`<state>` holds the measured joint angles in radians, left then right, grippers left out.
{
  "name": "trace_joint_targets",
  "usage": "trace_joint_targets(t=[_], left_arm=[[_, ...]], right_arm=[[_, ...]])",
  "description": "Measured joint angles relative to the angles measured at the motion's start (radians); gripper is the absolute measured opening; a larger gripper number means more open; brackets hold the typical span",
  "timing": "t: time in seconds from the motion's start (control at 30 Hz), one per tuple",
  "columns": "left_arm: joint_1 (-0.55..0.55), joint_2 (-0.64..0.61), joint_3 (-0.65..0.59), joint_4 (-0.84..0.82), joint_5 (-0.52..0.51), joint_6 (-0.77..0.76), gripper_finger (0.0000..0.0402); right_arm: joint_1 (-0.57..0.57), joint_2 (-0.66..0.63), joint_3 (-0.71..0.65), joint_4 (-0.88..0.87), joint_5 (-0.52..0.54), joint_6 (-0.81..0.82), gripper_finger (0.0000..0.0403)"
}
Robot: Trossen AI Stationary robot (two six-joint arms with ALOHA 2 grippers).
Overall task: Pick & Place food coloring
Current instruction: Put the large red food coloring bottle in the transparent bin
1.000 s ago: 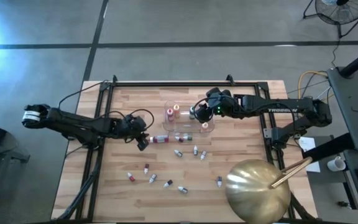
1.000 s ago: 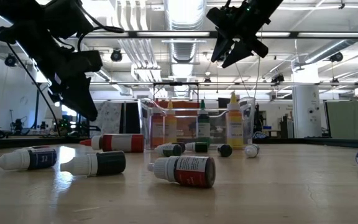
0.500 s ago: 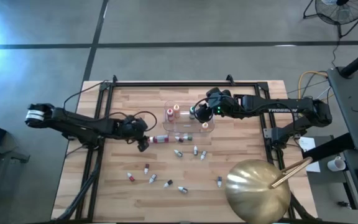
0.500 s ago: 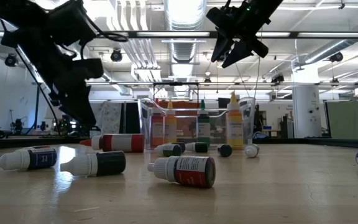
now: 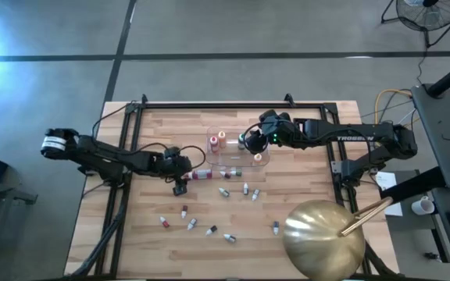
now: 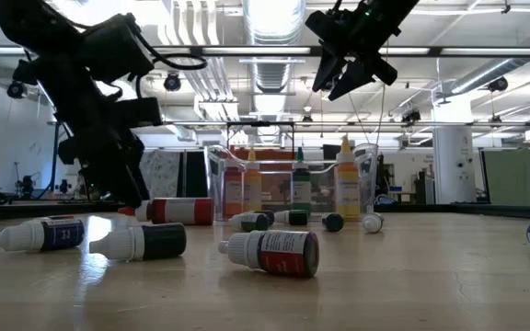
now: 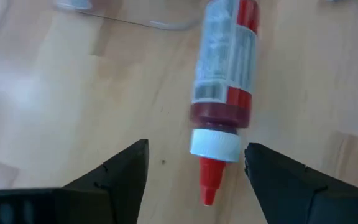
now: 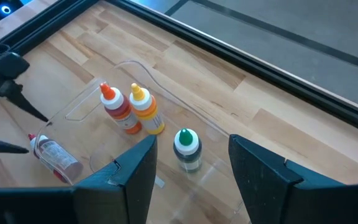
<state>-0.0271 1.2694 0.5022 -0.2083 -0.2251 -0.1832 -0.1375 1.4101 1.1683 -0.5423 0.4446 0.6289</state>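
Here the red-capped bottle (image 7: 224, 99) of food coloring lies on its side on the bench (image 5: 131, 226), just outside the clear tub (image 5: 238, 151), its nozzle pointing into the gap of the left gripper (image 7: 194, 174), whose jaws stand wide and empty on either side of the cap, evidently lined up to close on it. Four bottles already stand upright in the tub. The right gripper (image 8: 191, 168) hangs above the tub, jaws partly open, holding nothing. More bottles (image 5: 209, 228) lie scattered nearby.
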Motion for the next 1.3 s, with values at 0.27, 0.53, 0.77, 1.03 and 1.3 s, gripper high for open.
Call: trace_joint_targets(t=[0.27,0.53,0.77,1.03,1.3], left_arm=[[0.001,0.072,0.001,0.077,0.052,0.063,0.0238],[0.001,0.124,0.006,0.084,0.051,0.052,0.0227],[0.001,0.113,0.011,0.077,0.036,0.054,0.0165],[0.002,0.115,0.022,0.057,0.013,0.051,0.0111],[0.002,0.04,0.136,-0.194,0.013,0.049,0.0102]], right_arm=[[0.0,0.0,0.0,0.0,0.0,0.0,0.0192],[0.0,0.0,0.0,0.0,0.001,0.0,0.0192],[0.0,0.0,0.0,0.0,0.001,0.0,0.0192],[0.0,0.0,-0.002,0.0,0.003,0.0,0.0192],[0.0,0.0,-0.006,0.0,0.003,0.0,0.0192]])
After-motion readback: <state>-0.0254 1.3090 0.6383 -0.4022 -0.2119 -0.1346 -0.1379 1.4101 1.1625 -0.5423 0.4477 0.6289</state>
